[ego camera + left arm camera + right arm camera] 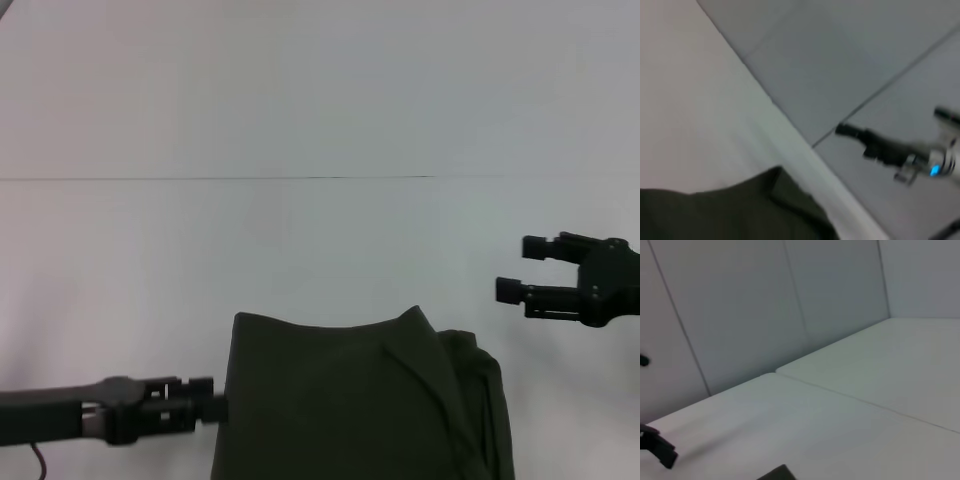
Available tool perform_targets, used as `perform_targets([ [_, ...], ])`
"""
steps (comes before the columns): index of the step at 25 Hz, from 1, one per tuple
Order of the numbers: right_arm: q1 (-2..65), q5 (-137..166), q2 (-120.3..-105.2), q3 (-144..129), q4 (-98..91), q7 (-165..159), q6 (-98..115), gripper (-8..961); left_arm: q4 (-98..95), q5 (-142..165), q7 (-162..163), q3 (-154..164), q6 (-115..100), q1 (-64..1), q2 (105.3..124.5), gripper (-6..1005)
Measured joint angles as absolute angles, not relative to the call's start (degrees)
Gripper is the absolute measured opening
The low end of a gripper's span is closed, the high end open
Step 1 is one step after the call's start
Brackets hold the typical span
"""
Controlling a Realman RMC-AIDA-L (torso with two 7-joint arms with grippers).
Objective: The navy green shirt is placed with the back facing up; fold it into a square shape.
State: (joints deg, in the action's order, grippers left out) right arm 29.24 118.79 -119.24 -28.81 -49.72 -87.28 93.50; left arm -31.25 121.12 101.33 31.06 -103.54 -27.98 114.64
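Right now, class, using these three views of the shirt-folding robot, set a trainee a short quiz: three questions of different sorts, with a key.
1. True or false: the right gripper is shut on the navy green shirt.
2. Which gripper is at the shirt's edge? A. left gripper B. right gripper C. neither
3. Fill in: the shirt lies on a white ____.

Key
1. False: it hangs open, off the cloth, to the shirt's right.
2. A: its tips meet the shirt's left edge, low by the table.
3. table.
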Motion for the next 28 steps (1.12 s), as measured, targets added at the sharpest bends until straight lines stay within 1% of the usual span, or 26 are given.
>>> perform_targets([
  [3, 29.82, 118.82, -119.44, -35.84, -57.17, -95.01, 95.45, 900, -33.76, 123.11, 96.35, 32.13, -103.95, -27.69, 115.12, 668],
  [6, 30.3, 118.83, -119.19, -42.9, -63.68, -101.29, 96.49, 900, -36.49, 124.02, 91.93, 32.5, -103.19, -26.86, 115.79, 668],
  [12, 32.95, 120.34, -118.99, -53.09, -72.89, -107.86, 100.25, 900, -43.26, 124.79, 78.13, 32.76, -102.47, -23.63, 118.86, 672],
  [13, 33.57, 121.34, -119.1, -54.36, -73.64, -108.31, 100.39, 900, -43.71, 124.8, 77.24, 32.77, -102.23, -23.36, 119.2, 690],
  [17, 37.02, 126.94, -119.73, -59.77, -74.45, -110.1, 100.35, 899, -43.82, 124.81, 76.53, 32.9, -101.41, -23.19, 119.49, 760],
  [23, 41.43, 131.63, -120.05, -67.28, -74.97, -113.66, 100.83, 899, -43.45, 124.81, 76.53, 32.95, -101.39, -23.1, 119.6, 878],
  [28, 45.02, 135.69, -120.11, -70.31, -75.8, -117.23, 103.55, 899, -43.08, 124.81, 76.4, 32.96, -101.36, -22.95, 119.62, 878],
])
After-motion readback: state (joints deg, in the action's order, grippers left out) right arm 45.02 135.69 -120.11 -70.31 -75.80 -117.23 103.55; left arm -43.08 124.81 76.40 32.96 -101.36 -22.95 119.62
